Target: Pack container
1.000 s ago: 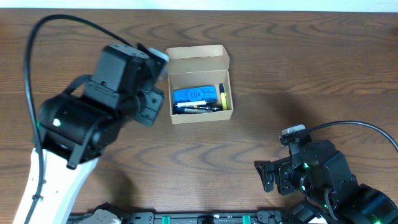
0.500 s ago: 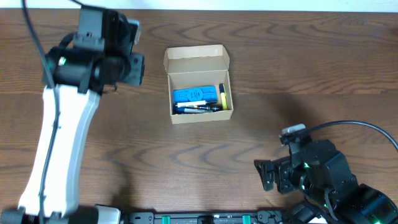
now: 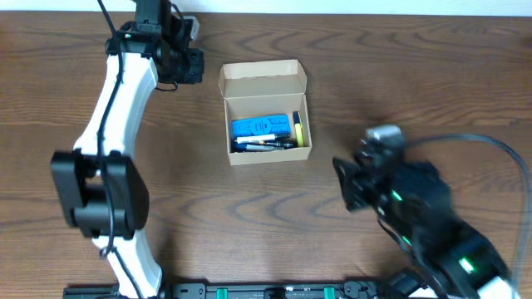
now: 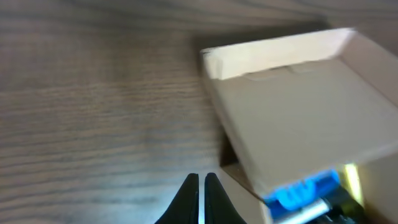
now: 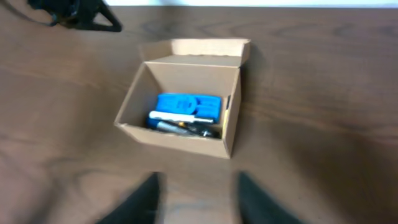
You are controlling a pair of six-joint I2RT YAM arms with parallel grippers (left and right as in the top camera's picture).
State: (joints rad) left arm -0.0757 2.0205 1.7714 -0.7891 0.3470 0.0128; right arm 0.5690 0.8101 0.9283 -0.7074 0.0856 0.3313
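1. Finding the container mid-table, flap lid raised at the rear, with a blue block, pens and a yellow marker inside.
2. Noting the left gripper pinched closed, near the container's rear left corner.
3. Noting the right gripper partly open, closing, facing the container's front.
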